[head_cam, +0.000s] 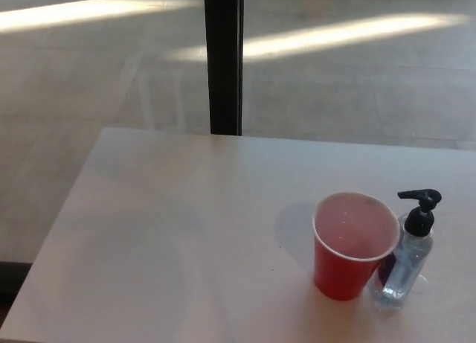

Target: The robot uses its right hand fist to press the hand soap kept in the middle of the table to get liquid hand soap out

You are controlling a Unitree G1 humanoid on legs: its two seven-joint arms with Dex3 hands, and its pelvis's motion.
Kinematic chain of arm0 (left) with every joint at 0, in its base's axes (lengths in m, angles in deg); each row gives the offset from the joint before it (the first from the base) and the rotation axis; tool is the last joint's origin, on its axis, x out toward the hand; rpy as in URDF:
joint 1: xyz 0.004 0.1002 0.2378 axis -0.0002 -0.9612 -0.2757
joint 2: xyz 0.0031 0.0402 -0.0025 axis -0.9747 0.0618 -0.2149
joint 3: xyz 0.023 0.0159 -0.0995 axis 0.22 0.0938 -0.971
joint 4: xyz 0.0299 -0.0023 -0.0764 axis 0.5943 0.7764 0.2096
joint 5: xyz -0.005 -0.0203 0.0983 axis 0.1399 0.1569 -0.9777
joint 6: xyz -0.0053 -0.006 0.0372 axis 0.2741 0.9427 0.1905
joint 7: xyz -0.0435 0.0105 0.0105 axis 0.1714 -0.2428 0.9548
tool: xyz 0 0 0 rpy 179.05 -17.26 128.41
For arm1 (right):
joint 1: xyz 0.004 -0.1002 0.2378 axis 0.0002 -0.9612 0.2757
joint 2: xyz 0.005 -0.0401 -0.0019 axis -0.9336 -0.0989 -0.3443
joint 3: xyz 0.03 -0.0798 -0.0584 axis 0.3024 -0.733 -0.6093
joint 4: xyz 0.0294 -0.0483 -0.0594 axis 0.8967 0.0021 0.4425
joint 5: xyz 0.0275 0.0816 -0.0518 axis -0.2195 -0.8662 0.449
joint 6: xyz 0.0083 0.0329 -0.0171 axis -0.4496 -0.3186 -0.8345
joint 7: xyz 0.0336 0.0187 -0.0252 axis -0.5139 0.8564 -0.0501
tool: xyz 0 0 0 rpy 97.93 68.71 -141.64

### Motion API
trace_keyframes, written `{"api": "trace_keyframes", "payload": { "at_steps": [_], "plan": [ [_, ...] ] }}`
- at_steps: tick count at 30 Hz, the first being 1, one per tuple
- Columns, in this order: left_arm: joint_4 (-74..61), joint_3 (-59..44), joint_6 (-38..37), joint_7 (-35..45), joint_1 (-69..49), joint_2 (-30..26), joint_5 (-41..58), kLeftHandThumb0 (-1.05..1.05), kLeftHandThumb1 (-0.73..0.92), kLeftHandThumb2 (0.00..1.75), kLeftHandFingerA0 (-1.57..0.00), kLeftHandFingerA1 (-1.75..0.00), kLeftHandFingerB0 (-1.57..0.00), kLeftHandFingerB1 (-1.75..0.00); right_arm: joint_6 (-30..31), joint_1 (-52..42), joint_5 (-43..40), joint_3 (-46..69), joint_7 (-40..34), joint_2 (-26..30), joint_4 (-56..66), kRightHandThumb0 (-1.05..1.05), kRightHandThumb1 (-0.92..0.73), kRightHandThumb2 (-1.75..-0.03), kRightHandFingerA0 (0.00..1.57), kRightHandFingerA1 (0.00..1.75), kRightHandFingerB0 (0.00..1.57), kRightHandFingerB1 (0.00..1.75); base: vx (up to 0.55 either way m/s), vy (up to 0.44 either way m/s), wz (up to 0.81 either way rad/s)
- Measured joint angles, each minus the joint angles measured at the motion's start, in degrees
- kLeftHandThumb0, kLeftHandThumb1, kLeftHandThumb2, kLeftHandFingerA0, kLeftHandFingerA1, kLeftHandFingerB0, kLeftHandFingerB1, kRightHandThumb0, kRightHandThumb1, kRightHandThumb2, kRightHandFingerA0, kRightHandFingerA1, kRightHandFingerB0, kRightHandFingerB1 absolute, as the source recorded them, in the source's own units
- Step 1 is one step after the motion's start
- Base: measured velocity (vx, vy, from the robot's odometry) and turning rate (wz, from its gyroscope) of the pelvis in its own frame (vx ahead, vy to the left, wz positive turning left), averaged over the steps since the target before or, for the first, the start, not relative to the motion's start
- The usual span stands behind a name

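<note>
A pale tabletop (171, 231) fills the lower part of the head view, seen from above. Neither of the robot's hands shows anywhere in the view, so whether their fingers are spread or pressed together cannot be told, and no place can be given relative to them.

Toward the right side of the tabletop stands a red cup (353, 245), upright, with its mouth open and its pale inside showing. Just beside it on the right, touching or almost touching its wall, stands a soap bottle (405, 265). The bottle is clear with a black pump (420, 209) on top, and the pump's spout points toward the cup. The bottle leans slightly in the picture.

Beyond the far edge of the tabletop is a grey floor (357, 90) crossed by bright bands of sunlight. A black post (223, 60) rises upright behind the tabletop's far edge.
</note>
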Motion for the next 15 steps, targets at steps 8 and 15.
{"api": "trace_keyframes", "payload": {
  "at_steps": [8,15],
  "plan": [
    [0.03,0.02,-0.35,-0.02,-0.03,0.00,0.00,-0.55,0.70,0.61,-0.81,-0.66,-0.60,-0.51,6.21,12.30,-3.59,-9.14,0.02,-0.24,7.56,-0.20,-0.51,-1.21,1.03,1.75,0.83,1.38,0.00,0.000,0.00],
    [0.06,0.01,-0.36,-0.02,-0.06,0.00,0.01,-0.55,0.71,0.61,-0.80,-0.66,-0.58,-0.52,11.62,12.79,-7.10,-18.25,2.88,-1.12,14.84,-0.18,-0.55,-1.25,1.01,1.75,0.73,1.61,0.00,0.000,0.00]
  ]
}}
